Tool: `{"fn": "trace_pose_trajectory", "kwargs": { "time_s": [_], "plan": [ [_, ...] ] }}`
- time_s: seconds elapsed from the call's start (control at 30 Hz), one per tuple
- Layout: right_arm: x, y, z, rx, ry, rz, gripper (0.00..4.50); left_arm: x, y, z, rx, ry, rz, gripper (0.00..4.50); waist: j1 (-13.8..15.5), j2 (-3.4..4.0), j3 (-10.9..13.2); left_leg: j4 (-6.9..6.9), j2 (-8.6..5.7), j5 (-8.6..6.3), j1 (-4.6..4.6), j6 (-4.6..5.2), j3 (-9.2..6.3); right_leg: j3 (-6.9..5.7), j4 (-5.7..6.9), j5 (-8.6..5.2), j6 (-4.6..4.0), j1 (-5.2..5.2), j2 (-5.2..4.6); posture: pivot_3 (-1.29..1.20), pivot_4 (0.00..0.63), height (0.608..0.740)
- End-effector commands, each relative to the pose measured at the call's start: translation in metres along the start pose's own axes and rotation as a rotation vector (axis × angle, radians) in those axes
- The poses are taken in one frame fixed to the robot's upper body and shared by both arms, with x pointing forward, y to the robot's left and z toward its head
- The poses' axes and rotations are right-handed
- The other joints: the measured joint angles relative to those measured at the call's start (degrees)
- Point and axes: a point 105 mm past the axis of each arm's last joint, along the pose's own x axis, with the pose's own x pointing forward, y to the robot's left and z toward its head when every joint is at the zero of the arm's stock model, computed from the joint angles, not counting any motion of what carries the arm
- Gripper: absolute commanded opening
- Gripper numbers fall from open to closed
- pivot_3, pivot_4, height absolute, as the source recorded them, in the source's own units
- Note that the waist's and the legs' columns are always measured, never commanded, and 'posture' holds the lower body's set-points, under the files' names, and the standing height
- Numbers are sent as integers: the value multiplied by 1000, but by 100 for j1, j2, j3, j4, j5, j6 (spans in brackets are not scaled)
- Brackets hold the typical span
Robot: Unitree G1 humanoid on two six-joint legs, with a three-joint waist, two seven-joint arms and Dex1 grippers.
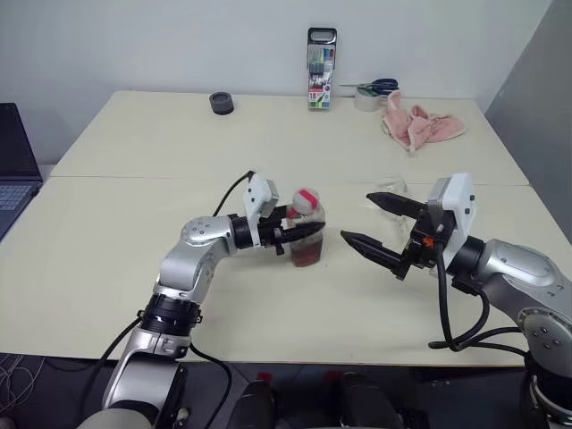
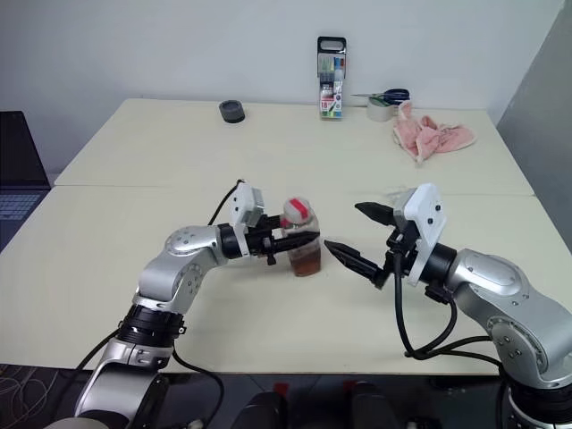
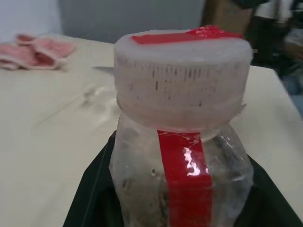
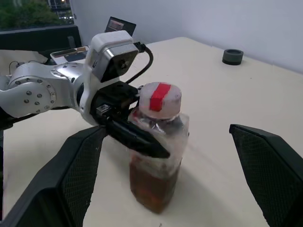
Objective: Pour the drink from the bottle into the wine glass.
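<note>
I see the small clear plastic bottle (image 1: 307, 234) with a whitish, red-taped cap held upright just above the cream worktop (image 1: 268, 152), its long axis vertical and the cap up. The reddish-brown drink (image 1: 306, 256) fills roughly its lower third. My left gripper (image 1: 299, 232) comes in level from the left and is clamped on the bottle's upper body just under the cap, black fingers on either side; a red strip runs down the bottle's side in the left wrist view. My right gripper (image 1: 365, 222) sits just to the right of the bottle, pointing toward it, jaws spread wide and holding nothing. The clear stemmed wine glass (image 1: 393, 185) is faintly visible behind the right gripper; I cannot tell its pose. Farther back on the worktop lie a crumpled pink cloth (image 1: 418, 125), a roll of tape (image 1: 366, 98) with blue-handled scissors (image 1: 382, 86), a pack of marker pens (image 1: 321, 70) and a small dark round object (image 1: 222, 103). A laptop (image 1: 15, 165) sits at the left edge; a pale wall rises behind.
</note>
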Motion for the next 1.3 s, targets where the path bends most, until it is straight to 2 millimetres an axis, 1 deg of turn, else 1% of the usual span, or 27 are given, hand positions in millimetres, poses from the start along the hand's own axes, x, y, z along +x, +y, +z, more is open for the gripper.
{"fn": "trace_pose_trajectory", "kwargs": {
  "time_s": [0.03, 0.2, 0.3, 0.43, 0.67, 0.83, 0.93, 1.03, 1.1, 1.13, 1.23, 1.3],
  "plan": [
    [8, 7, 13, -47, -39, -3, 4500, 8, -5, 15, 85, -24, -89, 1806, -6, 0, 0, 0, 0, 0, 0, 0, 1, 1, 0, 0, 0, 0, 0, 0, 150, 740],
    [22, 9, 8, -50, -37, -23, 4500, 15, -1, 21, 101, -46, -120, 1806, -5, 0, 0, 0, 0, 0, -2, 1, -2, -2, -1, 0, 0, -1, 2, 0, 150, 740],
    [30, 10, 5, -51, -46, -32, 4500, 17, 0, 21, 111, -46, -136, 1806, -7, 0, 0, 0, -1, 0, -2, 1, 0, 0, -2, 0, 0, -2, 0, 0, 150, 740],
    [41, 6, 6, -58, -70, -72, 4500, 18, 1, 20, 123, -44, -144, 1806, -12, 1, 1, 0, 1, 0, -1, 1, -2, 0, 1, 0, 0, -5, 1, 0, 150, 740],
    [50, 5, 5, -59, -88, -85, 4500, 16, 1, 16, 146, -29, -147, 1806, -10, 1, 1, 1, 0, 0, -4, 0, -3, 0, 1, 0, 0, -7, 0, 0, 150, 740],
    [55, 4, 1, -62, -76, -87, 4500, 16, 1, 15, 155, -29, -143, 1806, -11, 1, 1, 1, 0, 0, -3, 1, -4, -1, 3, 0, -1, -7, 1, 0, 150, 740],
    [56, 4, 2, -59, -85, -89, 3893, 16, 1, 15, 159, -28, -145, 1806, -10, 1, 1, 1, 0, 0, -4, 1, -3, -1, 3, 0, -1, -8, 1, 0, 150, 740],
    [56, 5, 2, -59, -87, -84, 2868, 16, 1, 14, 161, -28, -146, 1806, -10, 1, 1, 1, 0, 0, -4, 1, -4, -1, 3, 0, -1, -8, 0, 0, 150, 740],
    [57, 6, 3, -61, -88, -72, 2097, 16, 1, 14, 161, -27, -147, 1805, -11, 1, 1, 1, 0, 0, -4, 1, -4, -1, 3, 0, -1, -8, 1, 0, 150, 740],
    [57, 7, 2, -61, -87, -64, 1843, 16, 1, 14, 162, -28, -148, 1804, -11, 1, 1, 1, 0, 0, -4, 1, -5, -1, 3, 0, -1, -8, 1, 0, 150, 740],
    [58, 16, 4, -73, -91, 10, 1847, 16, -1, 16, 166, -37, -160, 1803, -11, 1, 1, 1, 0, 0, -4, 1, -4, -1, 3, 0, -1, -8, 1, 0, 150, 740],
    [56, 21, 6, -122, -80, 122, 1847, 17, -2, 18, 150, -49, -174, 1803, -11, 2, 1, 1, 0, 0, -4, 1, -4, -1, 3, 0, -1, -8, 1, 0, 150, 740]
  ]
}}
